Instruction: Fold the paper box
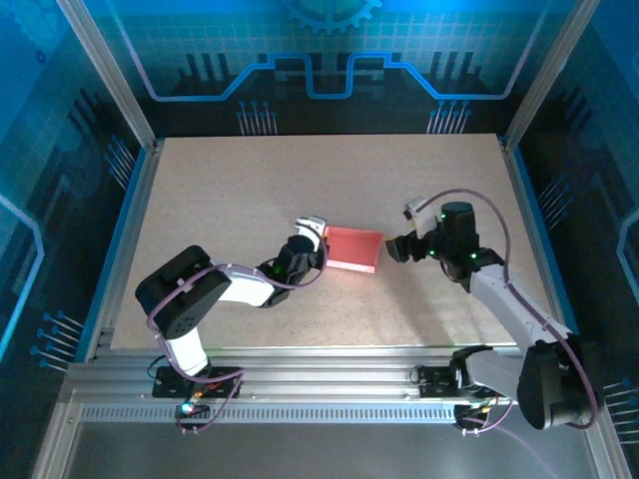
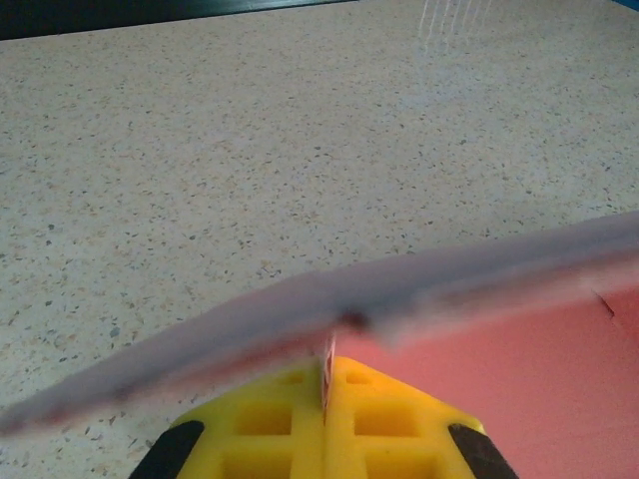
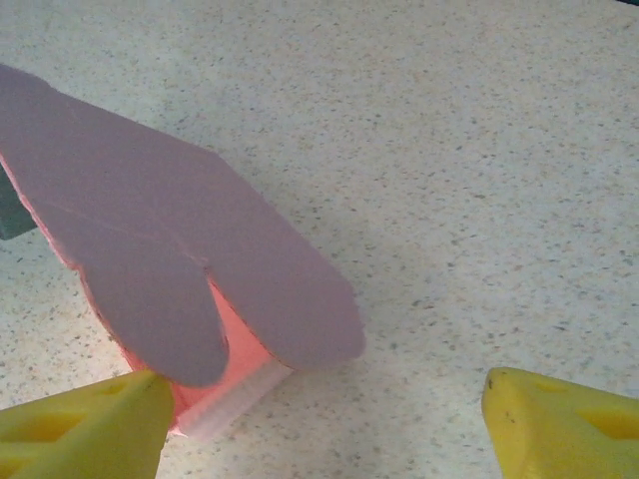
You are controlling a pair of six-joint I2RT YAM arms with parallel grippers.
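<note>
The pink paper box [image 1: 351,248] lies near the middle of the table, partly formed, with flaps raised. My left gripper [image 1: 318,242] is at its left end, shut on a thin pink wall of the box [image 2: 326,371]; a blurred flap [image 2: 399,299] crosses just above the yellow fingers [image 2: 280,419]. My right gripper [image 1: 396,247] stands just right of the box, open. In the right wrist view two rounded flaps [image 3: 180,259] of the box lean over its pink inside [image 3: 235,334], and the left yellow fingertip [image 3: 85,429] sits against the box's corner while the right one [image 3: 559,429] is far apart.
The speckled table top [image 1: 300,180] stretches around the box on all sides. Metal frame posts [image 1: 105,75] and blue side walls bound it. An aluminium rail [image 1: 329,384] with both arm bases runs along the near edge.
</note>
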